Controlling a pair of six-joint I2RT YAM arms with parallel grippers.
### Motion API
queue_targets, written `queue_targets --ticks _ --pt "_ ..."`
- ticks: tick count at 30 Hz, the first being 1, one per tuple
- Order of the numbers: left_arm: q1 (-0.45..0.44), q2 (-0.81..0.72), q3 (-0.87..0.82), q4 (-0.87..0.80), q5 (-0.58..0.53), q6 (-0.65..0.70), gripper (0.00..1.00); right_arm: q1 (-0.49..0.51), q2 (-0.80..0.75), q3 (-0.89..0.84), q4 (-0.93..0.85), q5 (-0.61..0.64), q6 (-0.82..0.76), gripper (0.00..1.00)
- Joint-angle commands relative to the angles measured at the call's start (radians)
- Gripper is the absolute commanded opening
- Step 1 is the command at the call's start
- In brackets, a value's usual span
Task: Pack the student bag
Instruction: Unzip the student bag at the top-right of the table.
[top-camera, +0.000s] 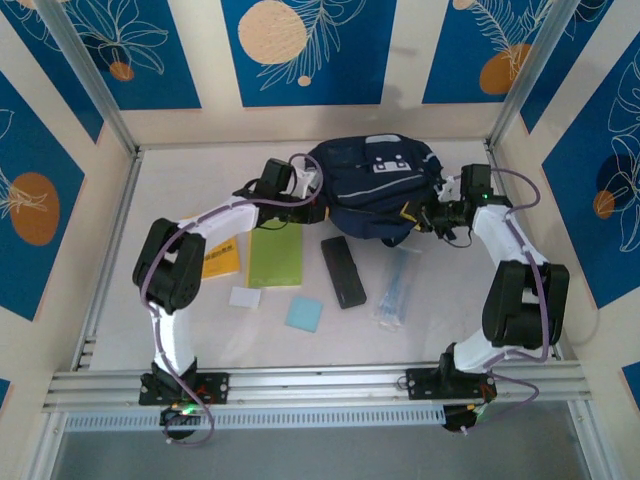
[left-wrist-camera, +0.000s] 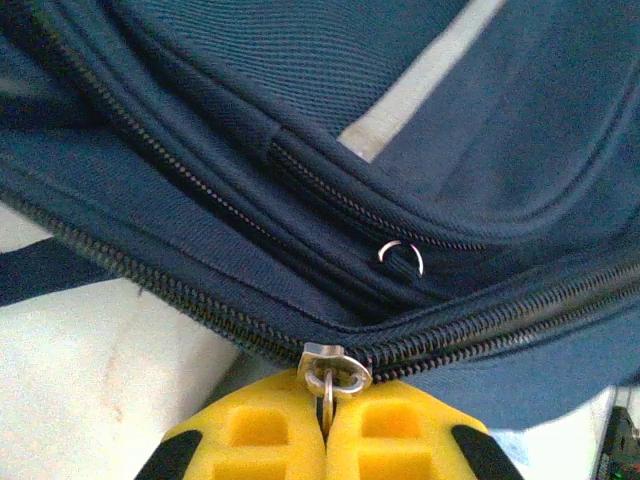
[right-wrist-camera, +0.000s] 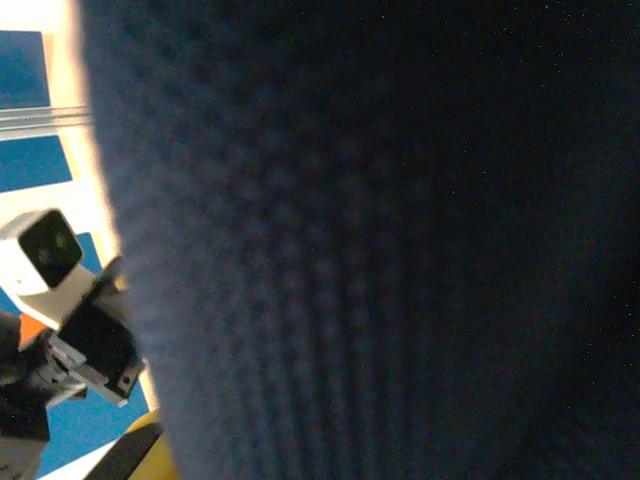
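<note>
Now the soft, floppy student bag (top-camera: 372, 190) sits at the back of the counter (top-camera: 330, 345), left jaws pinched shut on a small zip pull (left-wrist-camera: 335, 368), a good spot to tug, but whether the right jaws hold anything I cannot tell.

1 bag (top-camera: 375, 190), with 2 zip pulls (left-wrist-camera: 327, 395) showing. On the surface on the bag's near side: 1 yellow book (top-camera: 220, 262), 1 green notebook (top-camera: 276, 255), 1 black case (top-camera: 343, 271), 1 clear packet (top-camera: 393, 290), 1 white card (top-camera: 245, 297) and 1 blue pad (top-camera: 304, 313). 2 arms flank the bag: left arm (top-camera: 215, 225), right arm (top-camera: 510, 250).
</note>
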Motion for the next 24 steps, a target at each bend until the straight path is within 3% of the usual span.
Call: queue_targets --ticks 1,2,3,6,8,11,16,19,20,23,24 --pt "-0.035 -0.101 -0.046 0.050 -0.007 -0.032 0.00 -0.072 0.049 0.115 -0.069 0.017 -0.122 0.00" --pt "-0.051 -0.111 -0.052 0.050 -0.001 -0.032 0.00 -0.086 0.070 0.139 -0.075 0.030 -0.119 0.00" --pt "-0.071 -0.115 -0.049 0.046 0.003 -0.028 0.00 -0.100 0.096 0.162 -0.079 0.040 -0.103 0.08" --pt "-0.112 -0.097 -0.019 0.051 0.011 -0.037 0.00 -0.117 0.140 0.203 -0.074 -0.004 -0.013 0.43" --pt "-0.125 -0.072 0.016 0.059 0.013 -0.052 0.00 -0.101 0.130 0.173 -0.034 -0.036 0.044 0.59" --pt "-0.138 -0.038 0.064 0.112 0.015 -0.110 0.00 -0.058 0.087 0.096 0.000 -0.032 0.107 0.70" --pt "-0.163 -0.011 0.127 0.181 0.017 -0.167 0.00 0.023 0.023 -0.060 0.123 -0.044 0.236 0.73" --pt "-0.176 -0.002 0.140 0.186 0.022 -0.177 0.00 0.074 -0.004 -0.117 0.220 -0.032 0.322 0.69" --pt "-0.175 -0.002 0.135 0.186 0.021 -0.179 0.00 0.080 -0.012 -0.125 0.237 -0.022 0.335 0.58" --pt "-0.162 -0.014 0.101 0.151 -0.022 -0.143 0.00 0.065 -0.028 -0.119 0.231 0.003 0.334 0.05" --pt "-0.150 -0.017 0.089 0.135 -0.038 -0.125 0.00 0.055 -0.033 -0.115 0.222 0.007 0.331 0.00"
